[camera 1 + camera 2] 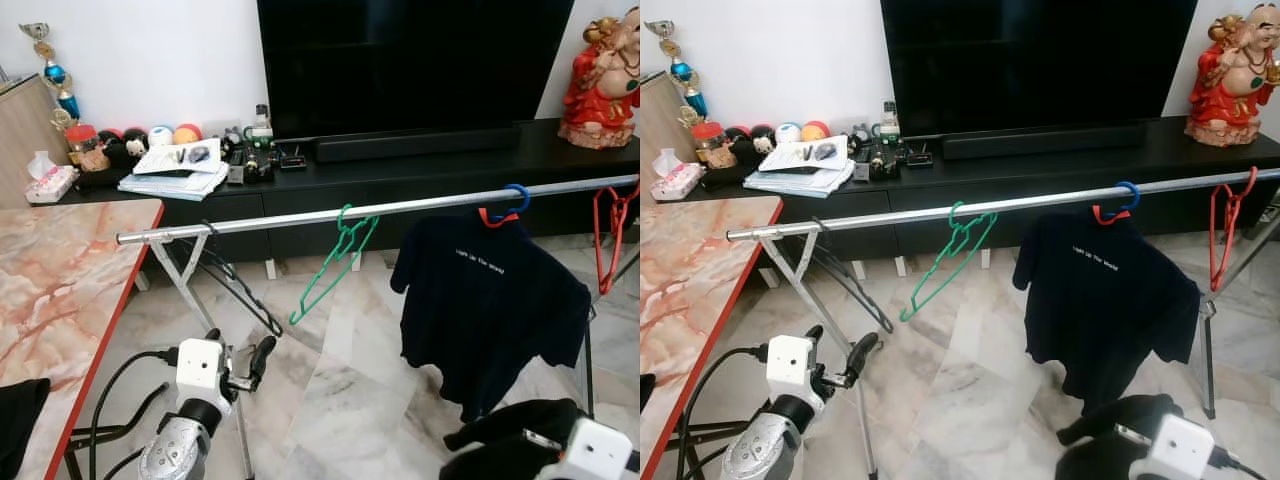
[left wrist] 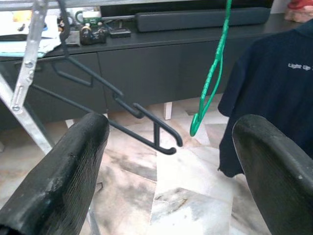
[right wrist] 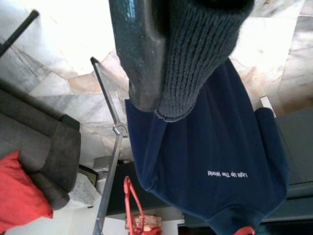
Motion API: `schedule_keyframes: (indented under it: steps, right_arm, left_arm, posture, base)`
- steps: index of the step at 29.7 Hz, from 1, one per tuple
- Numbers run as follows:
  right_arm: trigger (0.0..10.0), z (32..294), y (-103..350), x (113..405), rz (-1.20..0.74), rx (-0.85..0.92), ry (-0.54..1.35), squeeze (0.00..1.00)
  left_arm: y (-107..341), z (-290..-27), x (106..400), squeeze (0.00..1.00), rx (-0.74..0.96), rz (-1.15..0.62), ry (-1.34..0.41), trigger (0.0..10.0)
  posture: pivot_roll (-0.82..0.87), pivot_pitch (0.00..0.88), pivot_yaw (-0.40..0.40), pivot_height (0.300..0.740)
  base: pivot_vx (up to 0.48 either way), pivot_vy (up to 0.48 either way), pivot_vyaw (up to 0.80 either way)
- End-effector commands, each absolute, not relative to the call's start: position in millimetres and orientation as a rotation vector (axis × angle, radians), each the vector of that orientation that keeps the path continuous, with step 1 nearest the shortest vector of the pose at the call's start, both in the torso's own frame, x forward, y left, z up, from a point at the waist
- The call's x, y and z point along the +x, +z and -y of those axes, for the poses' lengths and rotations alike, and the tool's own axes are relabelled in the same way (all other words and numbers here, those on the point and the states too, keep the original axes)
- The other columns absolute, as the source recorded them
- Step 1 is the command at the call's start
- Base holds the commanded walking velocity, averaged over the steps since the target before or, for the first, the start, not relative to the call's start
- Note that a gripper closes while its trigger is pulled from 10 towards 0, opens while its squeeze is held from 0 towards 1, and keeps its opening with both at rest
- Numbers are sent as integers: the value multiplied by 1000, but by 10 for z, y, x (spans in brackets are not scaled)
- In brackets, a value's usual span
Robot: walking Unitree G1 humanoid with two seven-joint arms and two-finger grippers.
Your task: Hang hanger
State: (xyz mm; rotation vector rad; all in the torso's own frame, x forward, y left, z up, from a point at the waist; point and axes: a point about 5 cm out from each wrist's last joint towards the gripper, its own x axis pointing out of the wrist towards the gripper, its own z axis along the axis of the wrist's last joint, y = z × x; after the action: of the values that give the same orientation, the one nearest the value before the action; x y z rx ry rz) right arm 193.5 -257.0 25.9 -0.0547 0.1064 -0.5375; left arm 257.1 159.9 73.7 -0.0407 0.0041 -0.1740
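A silver rail [image 1: 400,207] crosses in front of me on a folding stand. Near the rail's left end, by the stand's leg, hangs a black hanger [image 1: 243,292], also the black hanger [image 2: 142,115] in the left wrist view. My left gripper [image 1: 238,350] is low at the left, below and in front of it, open with nothing between its fingers [image 2: 63,171]. A green hanger [image 1: 335,262] hangs mid-rail. My right gripper [image 1: 505,438] sits low at the right, fingers [image 3: 142,58] together, in front of a dark navy T-shirt [image 1: 485,300].
A red hanger [image 1: 608,235] hangs at the rail's right end. A marble table [image 1: 60,290] with a red edge is at my left, a black cloth [image 1: 15,420] on it. Behind the rail stand a black TV cabinet [image 1: 420,175] with clutter and a red figurine [image 1: 603,85].
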Motion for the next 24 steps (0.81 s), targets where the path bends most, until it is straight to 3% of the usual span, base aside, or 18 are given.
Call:
schedule_keyframes:
  steps: [1,17,24]
  right_arm:
    - [10000,2501,436,2008,-36,-69,-516,0]
    - [10000,2330,622,2132,-28,-78,-448,0]
    - [10000,2134,745,2294,-3,-220,-175,0]
  left_arm:
    - [765,-1633,2564,0,-38,-2,-172,10000]
    - [759,-1625,2525,0,-39,-12,-180,10000]
    - [760,-1617,2535,0,-44,-11,-165,10000]
  posture:
    - [33,0,74,740]
    - [42,0,63,740]
    - [49,0,20,740]
  base:
    - [0,0,0]
    - [0,0,0]
    - [0,0,0]
